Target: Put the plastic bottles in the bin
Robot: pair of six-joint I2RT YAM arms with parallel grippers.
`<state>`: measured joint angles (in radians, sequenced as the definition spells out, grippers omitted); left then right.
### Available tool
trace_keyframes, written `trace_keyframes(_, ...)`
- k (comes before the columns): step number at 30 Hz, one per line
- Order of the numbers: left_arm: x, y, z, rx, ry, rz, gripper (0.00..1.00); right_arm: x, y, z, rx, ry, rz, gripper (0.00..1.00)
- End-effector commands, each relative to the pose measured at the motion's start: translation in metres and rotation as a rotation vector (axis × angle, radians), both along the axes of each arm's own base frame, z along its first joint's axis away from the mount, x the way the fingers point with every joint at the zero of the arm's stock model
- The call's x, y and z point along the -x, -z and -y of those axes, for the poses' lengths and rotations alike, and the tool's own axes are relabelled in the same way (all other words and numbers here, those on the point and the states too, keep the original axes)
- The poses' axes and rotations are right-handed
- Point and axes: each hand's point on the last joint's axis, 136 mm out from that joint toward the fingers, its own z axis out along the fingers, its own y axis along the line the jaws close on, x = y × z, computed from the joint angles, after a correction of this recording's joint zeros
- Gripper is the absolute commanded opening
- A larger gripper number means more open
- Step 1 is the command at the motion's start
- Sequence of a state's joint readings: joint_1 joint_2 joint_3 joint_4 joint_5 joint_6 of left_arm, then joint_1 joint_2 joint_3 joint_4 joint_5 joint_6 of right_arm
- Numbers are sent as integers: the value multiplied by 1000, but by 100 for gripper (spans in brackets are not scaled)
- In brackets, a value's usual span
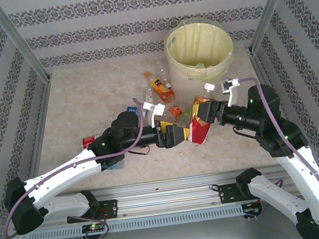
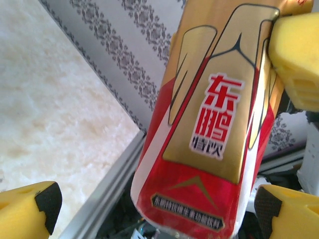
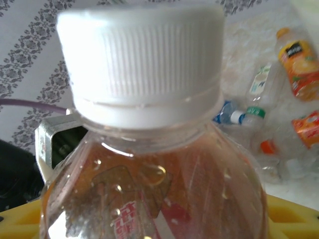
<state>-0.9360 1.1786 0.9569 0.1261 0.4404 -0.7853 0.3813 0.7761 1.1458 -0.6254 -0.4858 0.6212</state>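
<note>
Bottle (image 1: 198,130), red and gold, sits clamped in right jaws, left jaws wide open around it.

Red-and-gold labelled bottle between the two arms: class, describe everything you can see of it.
The red-and-gold labelled bottle is clear plastic with a white ribbed cap and droplets inside its shoulder. Its glossy label carries red Chinese characters on gold above a red band. It sits tilted between the two arms, over the middle of the table. A yellow finger of the right gripper presses its side. The left gripper has its fingers open, flanking the base without touching.
</note>
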Motion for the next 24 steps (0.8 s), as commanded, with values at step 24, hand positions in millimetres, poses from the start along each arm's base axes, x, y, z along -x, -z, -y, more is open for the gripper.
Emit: trace_keyframes(24,-17,-24,-67,-213,-260,229,100,-194,-122,86,473,564,363,62)
